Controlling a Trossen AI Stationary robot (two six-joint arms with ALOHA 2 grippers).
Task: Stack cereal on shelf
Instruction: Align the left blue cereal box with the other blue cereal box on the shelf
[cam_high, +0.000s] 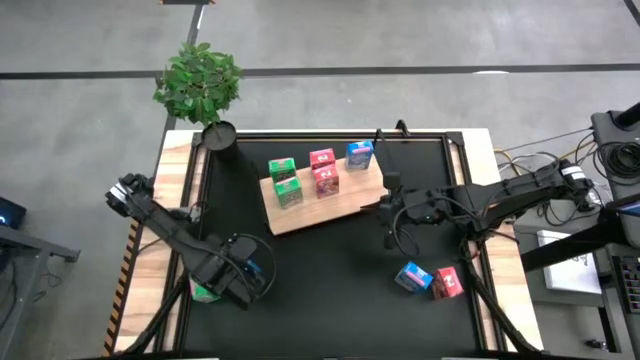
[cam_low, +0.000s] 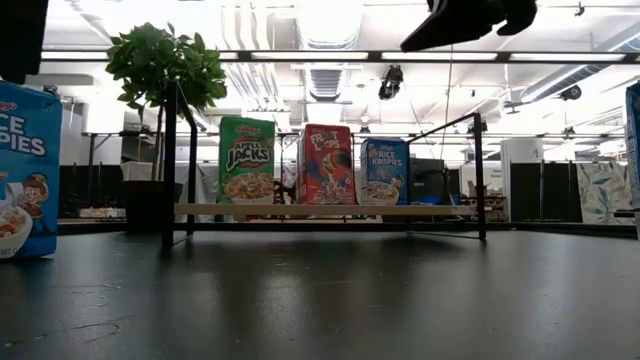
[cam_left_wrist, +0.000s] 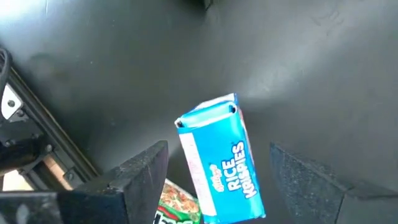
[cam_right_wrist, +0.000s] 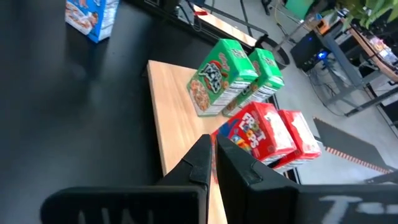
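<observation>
Left gripper (cam_left_wrist: 214, 177) wide open around Rice Krispies box (cam_left_wrist: 222, 162), not gripping. Right gripper (cam_right_wrist: 212, 163) closed, empty, over shelf (cam_right_wrist: 177, 121) edge. On shelf: 2 Apple Jacks (cam_right_wrist: 217, 78), 2 Froot Loops (cam_right_wrist: 264, 132), 1 Rice Krispies.

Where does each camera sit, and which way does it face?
High: above the table, facing straight down; left arm and right arm show.
Low: at tabletop height, facing the board edge-on; an arm overhead.
Left wrist: left gripper open around a blue box.
Right wrist: right gripper shut, facing the board.
High and right wrist share the green boxes.
</observation>
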